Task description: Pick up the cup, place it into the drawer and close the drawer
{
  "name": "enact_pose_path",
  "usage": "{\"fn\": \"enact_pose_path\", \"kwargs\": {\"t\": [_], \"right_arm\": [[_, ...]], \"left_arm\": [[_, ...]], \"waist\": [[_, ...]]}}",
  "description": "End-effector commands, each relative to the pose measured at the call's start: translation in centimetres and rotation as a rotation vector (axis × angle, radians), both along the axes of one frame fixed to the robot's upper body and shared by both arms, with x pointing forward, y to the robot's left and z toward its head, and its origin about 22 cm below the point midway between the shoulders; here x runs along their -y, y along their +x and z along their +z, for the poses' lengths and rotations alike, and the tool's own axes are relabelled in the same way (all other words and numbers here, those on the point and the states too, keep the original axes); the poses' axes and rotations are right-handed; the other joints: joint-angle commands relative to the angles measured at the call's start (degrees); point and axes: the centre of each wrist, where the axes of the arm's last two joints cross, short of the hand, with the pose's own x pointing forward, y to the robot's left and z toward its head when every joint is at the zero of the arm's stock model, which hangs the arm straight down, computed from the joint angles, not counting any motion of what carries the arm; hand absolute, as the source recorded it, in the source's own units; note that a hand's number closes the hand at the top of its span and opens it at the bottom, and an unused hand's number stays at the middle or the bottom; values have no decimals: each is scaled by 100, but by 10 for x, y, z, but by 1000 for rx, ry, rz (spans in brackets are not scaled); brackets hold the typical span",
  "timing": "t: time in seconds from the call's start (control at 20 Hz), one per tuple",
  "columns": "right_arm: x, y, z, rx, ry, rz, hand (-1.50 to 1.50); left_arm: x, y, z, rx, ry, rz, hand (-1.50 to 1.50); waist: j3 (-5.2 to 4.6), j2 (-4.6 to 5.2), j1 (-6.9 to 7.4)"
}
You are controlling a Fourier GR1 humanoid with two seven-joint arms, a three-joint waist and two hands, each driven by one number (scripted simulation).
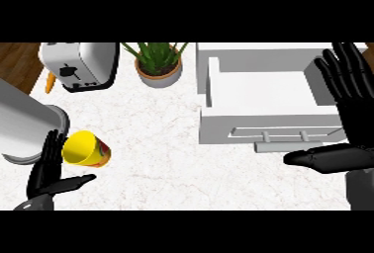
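- Cup [86,148] not yet picked up: sits on counter [161,163] at lower left, well apart from drawer [270,123].
- Drawer is pulled open, w/ nothing visible inside. Left to do: grasp, carry, place, close. Est. task barely begun.
- L hand [50,170]: fingers straight, open, just beside cup's left side, not curled round it; contact unclear.
- R hand [349,99]: open, fingers up, resting at right edge.
- Cup look: yellow inside, red patterned outside, mouth tipped toward view.
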Motion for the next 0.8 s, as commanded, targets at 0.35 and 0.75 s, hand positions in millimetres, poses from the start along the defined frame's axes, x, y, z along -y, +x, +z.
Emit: {"fn": "enact_pose_path", "kwargs": {"t": [0.35, 0.75], "right_arm": [[2, -7, 2, -3, -1, 17, -150], [-1, 7, -1, 13, -14, 5, -150]], "left_arm": [[10, 10, -2, 53, -23, -51, -150], [17, 30, 7, 83, -106, -120, -150]], "waist": [[-27, 32, -66], [-25, 44, -48]]}}
